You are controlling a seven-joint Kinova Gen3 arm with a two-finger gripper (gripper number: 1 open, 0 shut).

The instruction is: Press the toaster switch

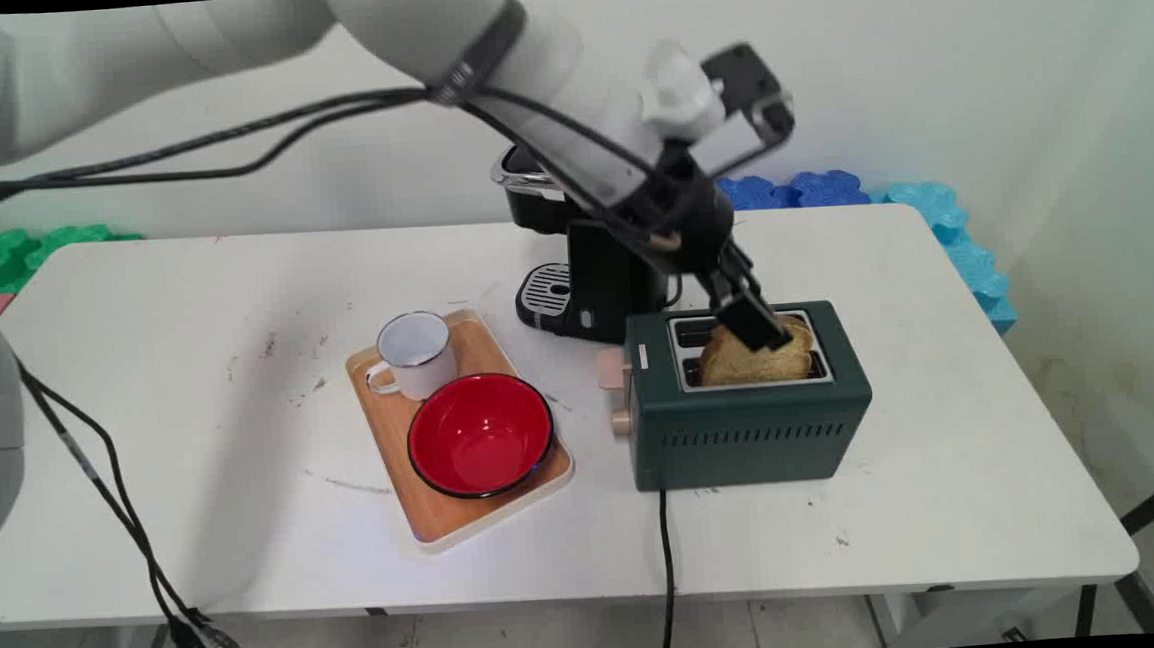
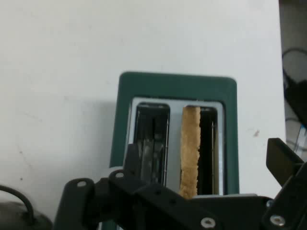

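Observation:
A dark green two-slot toaster [image 1: 749, 424] stands on the white table right of centre. A browned slice of bread [image 1: 752, 363] stands upright in its near slot and sticks out above the top; the far slot is empty. My gripper [image 1: 764, 331] hangs right over the toaster, one black finger in front of the slice's top. In the hand view the gripper [image 2: 207, 163] is open, with its fingers [image 2: 283, 162] wide apart on either side of the bread [image 2: 190, 148]. Neither finger presses on the slice. The toaster [image 2: 177, 86] fills the middle of that view.
A black coffee machine [image 1: 585, 283] stands just behind the toaster. To its left, a wooden tray [image 1: 439, 518] carries a white enamel mug [image 1: 414, 352] and a red bowl [image 1: 480, 434]. The toaster's black cord [image 1: 666, 569] runs off the front edge. Foam mats lie behind the table.

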